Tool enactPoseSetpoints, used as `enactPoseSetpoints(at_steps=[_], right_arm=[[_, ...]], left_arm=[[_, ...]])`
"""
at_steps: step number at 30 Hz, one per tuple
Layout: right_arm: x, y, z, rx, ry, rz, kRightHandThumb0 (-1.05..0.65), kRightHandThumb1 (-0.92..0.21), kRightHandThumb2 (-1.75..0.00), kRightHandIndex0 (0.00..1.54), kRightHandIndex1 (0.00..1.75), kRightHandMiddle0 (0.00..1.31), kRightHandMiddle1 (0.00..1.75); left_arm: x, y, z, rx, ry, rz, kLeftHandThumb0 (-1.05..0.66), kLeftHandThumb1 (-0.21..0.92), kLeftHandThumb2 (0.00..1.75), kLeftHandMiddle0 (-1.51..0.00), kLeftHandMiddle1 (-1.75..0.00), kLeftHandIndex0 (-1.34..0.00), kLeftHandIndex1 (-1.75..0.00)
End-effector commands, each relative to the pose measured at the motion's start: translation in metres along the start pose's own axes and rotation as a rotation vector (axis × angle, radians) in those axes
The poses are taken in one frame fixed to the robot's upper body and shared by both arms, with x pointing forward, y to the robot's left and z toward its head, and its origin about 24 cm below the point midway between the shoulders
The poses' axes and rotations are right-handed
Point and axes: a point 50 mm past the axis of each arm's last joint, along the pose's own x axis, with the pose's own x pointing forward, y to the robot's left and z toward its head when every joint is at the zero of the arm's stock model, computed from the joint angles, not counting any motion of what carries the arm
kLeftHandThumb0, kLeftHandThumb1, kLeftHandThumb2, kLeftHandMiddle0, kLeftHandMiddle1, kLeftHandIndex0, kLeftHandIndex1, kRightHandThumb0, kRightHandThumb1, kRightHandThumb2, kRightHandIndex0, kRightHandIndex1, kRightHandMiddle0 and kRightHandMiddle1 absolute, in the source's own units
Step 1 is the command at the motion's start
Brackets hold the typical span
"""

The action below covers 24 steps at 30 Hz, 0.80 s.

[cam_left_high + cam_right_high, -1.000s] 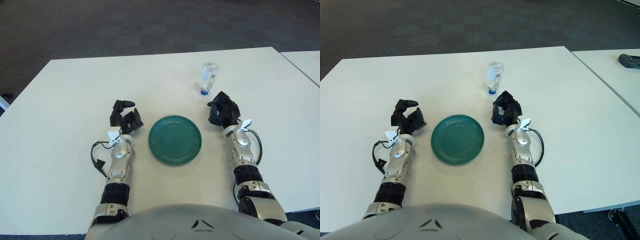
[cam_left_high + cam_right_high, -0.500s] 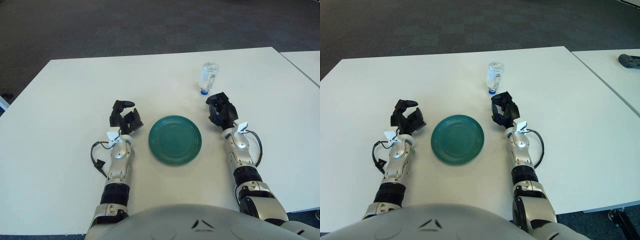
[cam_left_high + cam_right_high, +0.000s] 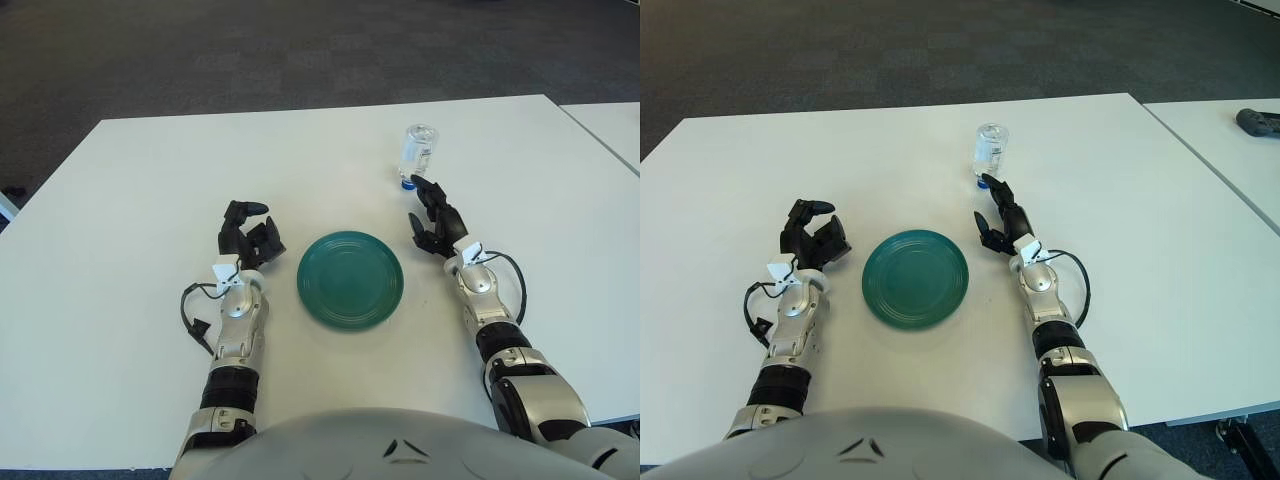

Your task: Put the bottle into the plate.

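A: What sits on the desk (image 3: 130, 200)?

B: A green plate (image 3: 350, 280) lies near the front middle. A clear bottle (image 3: 417, 155) with a blue cap stands upside down on its cap at about one o'clock from the plate, well apart from it. It is not in the plate.

A: Anything between them?

B: Only the right hand (image 3: 432, 222), which shows at about two o'clock from the plate, between plate and bottle. Its fingers are spread and hold nothing; the fingertips reach close to the bottle's cap, though I cannot tell whether they touch it.

A: And the other one?

B: The left hand (image 3: 246, 238) shows at nine o'clock from the plate, fingers loosely curled around nothing.

A: Any writing?

B: The bottle carries a pale label, too small to read. A second desk's (image 3: 1230, 140) corner shows at far right, with a dark object (image 3: 1258, 121) on it.
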Motion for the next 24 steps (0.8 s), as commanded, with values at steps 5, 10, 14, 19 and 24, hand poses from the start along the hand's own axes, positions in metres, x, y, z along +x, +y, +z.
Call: enactPoseSetpoints(at_steps=[5,10,14,19,24], right_arm=[[-0.0025,-0.0022,-0.0083,0.025,0.044,0.025,-1.05,-0.92,-0.71,0.0,0.0,0.0,0.0],[-0.0015,-0.0042,-0.0099,0.023,0.05,0.048,-1.05,-0.92,-0.69,0.0,0.0,0.0,0.0],[-0.0017,-0.0055,-0.0107,0.017,0.051,0.069,-1.05,-0.92,-0.67,0.0,0.0,0.0,0.0],[-0.0027,-0.0063,-0.0113,0.021,0.048,0.087,-1.05,-0.92,-0.64,0.0,0.0,0.0,0.0],[-0.0033,-0.0075,-0.0113,0.022,0.044,0.105,-1.05,-0.92,-0.63,0.0,0.0,0.0,0.0]], left_arm=[[-0.0027,-0.0036,-0.002,-0.033,0.004,0.002,-0.47,0.37,1.25,-1.26,-1.75,-0.58,-1.75],[-0.0028,-0.0028,-0.0022,-0.032,0.005,0.002,-0.46,0.37,1.25,-1.25,-1.75,-0.57,-1.75],[-0.0027,-0.0028,-0.0024,-0.033,0.006,0.004,-0.46,0.37,1.24,-1.25,-1.75,-0.57,-1.75],[-0.0033,-0.0021,-0.0025,-0.034,0.007,0.005,-0.46,0.38,1.24,-1.25,-1.75,-0.57,-1.75],[-0.0035,-0.0013,-0.0024,-0.037,0.008,0.007,-0.46,0.38,1.24,-1.25,-1.75,-0.57,-1.75]])
